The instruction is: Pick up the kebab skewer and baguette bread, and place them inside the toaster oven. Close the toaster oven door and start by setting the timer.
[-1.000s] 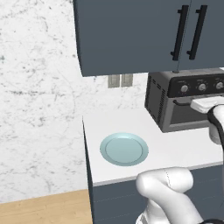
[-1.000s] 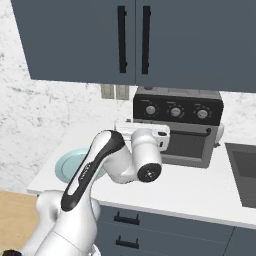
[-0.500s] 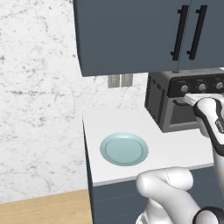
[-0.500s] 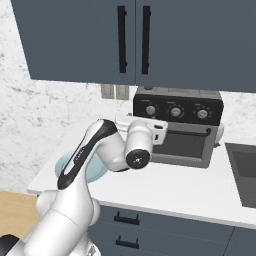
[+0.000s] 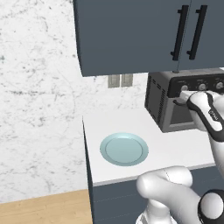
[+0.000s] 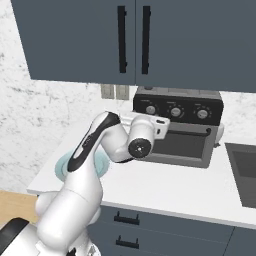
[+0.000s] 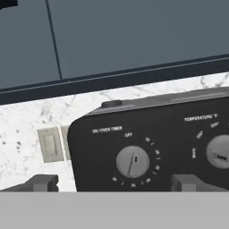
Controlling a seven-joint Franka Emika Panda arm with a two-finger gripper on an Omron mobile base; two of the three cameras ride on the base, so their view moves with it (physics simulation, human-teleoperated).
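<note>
The arm reaches up toward the toaster oven [image 6: 177, 127], which sits at the back of the white table [image 6: 165, 187], right of centre in the right base frame and at the right edge of the left base frame. The tool [image 7: 114, 182] shows at the bottom of the hand frame, its two dark fingertips [image 7: 42, 182] set wide apart with nothing between them. Dead ahead of it is the timer knob [image 7: 132, 161], a grey dial on the black panel, its pointer slightly off vertical. A second grey knob [image 7: 219, 152] sits at the right edge of that frame under the temperature lettering.

In the right base frame the oven door [image 6: 182, 145] stands upright and closed, its black bar handle across the top. The white hand hangs just in front of the oven's left end, near the panel. A pale blue plate [image 5: 124, 148] lies on the table left of the oven, well apart from it. Dark blue wall cabinets [image 6: 130, 40] fill the top of both base frames, and a grey outlet plate [image 7: 50, 144] is on the marble wall at the left of the hand frame. Whether the skewer and bread lie inside the oven I cannot tell.
</note>
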